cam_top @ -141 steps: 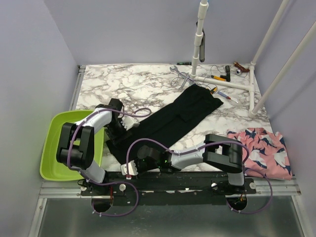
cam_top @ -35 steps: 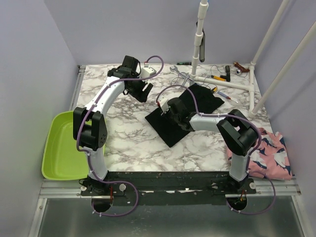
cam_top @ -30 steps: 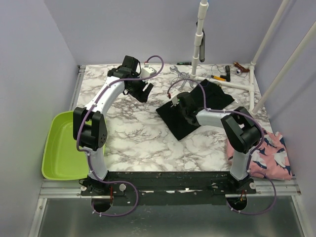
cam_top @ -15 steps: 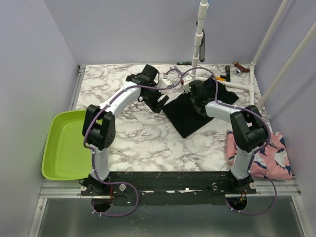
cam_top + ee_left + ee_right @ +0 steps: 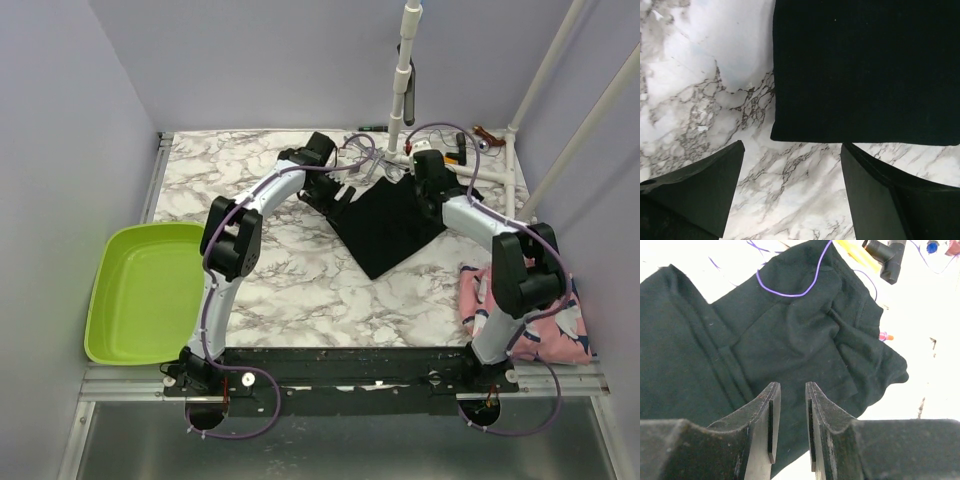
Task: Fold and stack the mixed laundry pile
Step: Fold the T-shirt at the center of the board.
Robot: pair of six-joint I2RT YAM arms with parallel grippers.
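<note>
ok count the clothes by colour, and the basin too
black garment: 1
pink garment: 1
green basin: 1
total: 3

2 arms (L arm (image 5: 262, 195), R arm (image 5: 480, 215)), 1 black garment (image 5: 392, 222), 1 pink garment (image 5: 565, 325), 1 green basin (image 5: 150, 232).
</note>
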